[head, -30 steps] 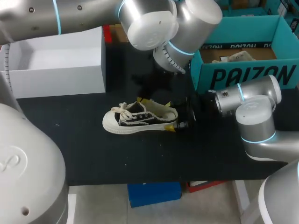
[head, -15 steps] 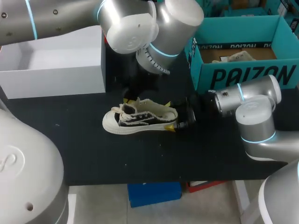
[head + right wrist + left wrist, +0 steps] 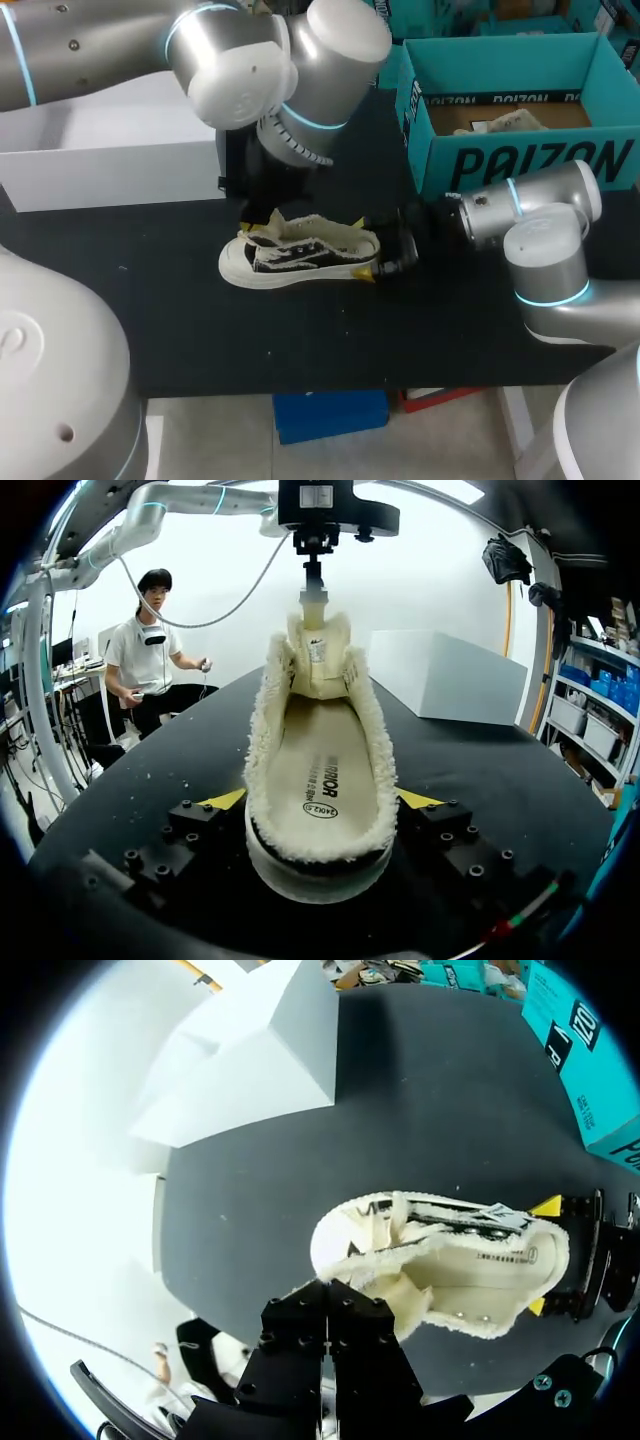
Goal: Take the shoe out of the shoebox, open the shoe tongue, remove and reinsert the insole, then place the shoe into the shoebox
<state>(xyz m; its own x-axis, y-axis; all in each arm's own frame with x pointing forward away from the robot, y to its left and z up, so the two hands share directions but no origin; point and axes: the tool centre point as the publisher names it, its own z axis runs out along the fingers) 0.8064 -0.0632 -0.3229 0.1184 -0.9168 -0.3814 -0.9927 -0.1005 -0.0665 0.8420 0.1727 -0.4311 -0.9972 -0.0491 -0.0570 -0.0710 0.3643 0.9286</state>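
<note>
Right wrist view: right gripper clamps shoe at heel; left gripper apparently pinches tongue.

**Soft overhead light, glare on the whites**

In the head view, light falls evenly from above. The matte black tabletop swallows it, and the glossy silver left arm carries pale highlights. The white open cardboard box, at ten o'clock of the cream-and-black low-top sneaker, glares almost featureless. In the right wrist view, brightness beyond the toe backlights the sneaker.

Bare table in front of shoe, white box, teal shoebox beyond
</note>
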